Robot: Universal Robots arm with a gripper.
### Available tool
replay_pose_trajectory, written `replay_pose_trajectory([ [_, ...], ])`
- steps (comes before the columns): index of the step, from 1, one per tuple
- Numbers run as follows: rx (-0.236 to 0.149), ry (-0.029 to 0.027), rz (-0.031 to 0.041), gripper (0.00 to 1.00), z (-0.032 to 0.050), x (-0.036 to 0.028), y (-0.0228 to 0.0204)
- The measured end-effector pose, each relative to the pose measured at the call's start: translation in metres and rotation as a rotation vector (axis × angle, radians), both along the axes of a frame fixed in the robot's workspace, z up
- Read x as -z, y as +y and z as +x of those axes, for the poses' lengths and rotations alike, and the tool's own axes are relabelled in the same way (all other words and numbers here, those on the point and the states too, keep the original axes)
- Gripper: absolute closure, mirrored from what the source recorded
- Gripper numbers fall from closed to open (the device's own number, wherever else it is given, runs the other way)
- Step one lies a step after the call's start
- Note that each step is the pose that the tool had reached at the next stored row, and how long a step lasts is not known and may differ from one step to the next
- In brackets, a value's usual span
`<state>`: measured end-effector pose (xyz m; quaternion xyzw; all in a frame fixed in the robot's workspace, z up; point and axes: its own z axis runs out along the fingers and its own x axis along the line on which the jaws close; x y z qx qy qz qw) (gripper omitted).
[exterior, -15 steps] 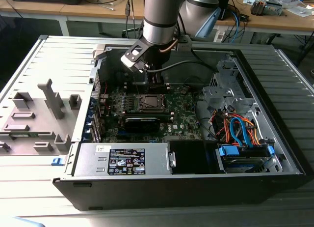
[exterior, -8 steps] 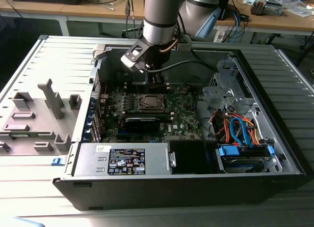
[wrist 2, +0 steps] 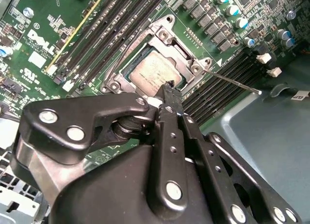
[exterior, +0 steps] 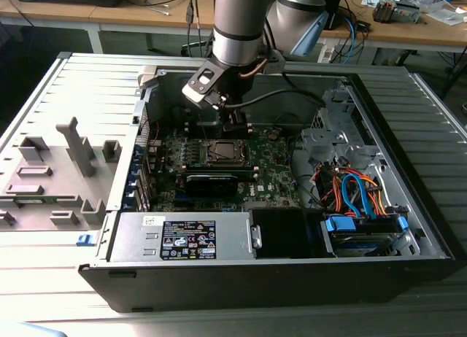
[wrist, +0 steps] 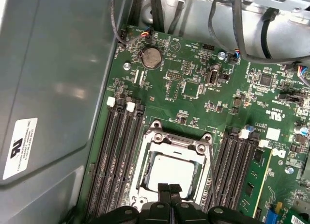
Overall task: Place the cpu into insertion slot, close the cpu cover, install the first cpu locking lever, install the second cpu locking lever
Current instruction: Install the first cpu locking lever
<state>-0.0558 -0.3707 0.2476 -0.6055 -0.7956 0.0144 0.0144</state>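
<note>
**Closed fingers poised at the socket's edge, cpu seated**

In the exterior view the arm reaches down into an open computer case (exterior: 241, 282) that lies on its side on a grey slatted counter (exterior: 73, 82). The gripper (exterior: 232, 124) hangs just above the insertion slot (exterior: 222, 152) in the green board (exterior: 273, 169).

In both wrist views the cpu (wrist 2: 154, 71) (wrist: 172, 170) lies flat inside the slot, its silver-grey top facing up. The cpu cover (wrist: 177, 141) lies down around it, so the chip shows through the cover's square window.

The fingers (wrist: 164, 189) are pressed together tip to tip with nothing between them. The tips sit over one edge of the cpu, where the chip meets the cover frame (whether they actually touch the metal cannot be told).

In the second wrist view a thin metal lever (wrist 2: 235, 82) runs out from a corner of the socket and across the neighbouring memory slots (wrist 2: 218, 90). More memory slots (wrist: 123, 151) flank the socket's other side.
</note>
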Motion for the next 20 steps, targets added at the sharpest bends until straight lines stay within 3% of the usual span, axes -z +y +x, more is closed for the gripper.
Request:
replay_pose_trajectory([
  [4, -0.027, 0.0001, 0.0000, 0.89, 0.0000, 0.0000, 0.0000],
  [6, -0.133, 0.0001, 0.0000, 0.89, 0.0000, 0.0000, 0.0000],
  [8, -0.202, 0.0001, -0.0001, 0.89, 0.0000, 0.0000, 0.0000],
  [20, -0.261, 0.0000, 0.0000, 0.89, 0.0000, 0.0000, 0.0000],
])
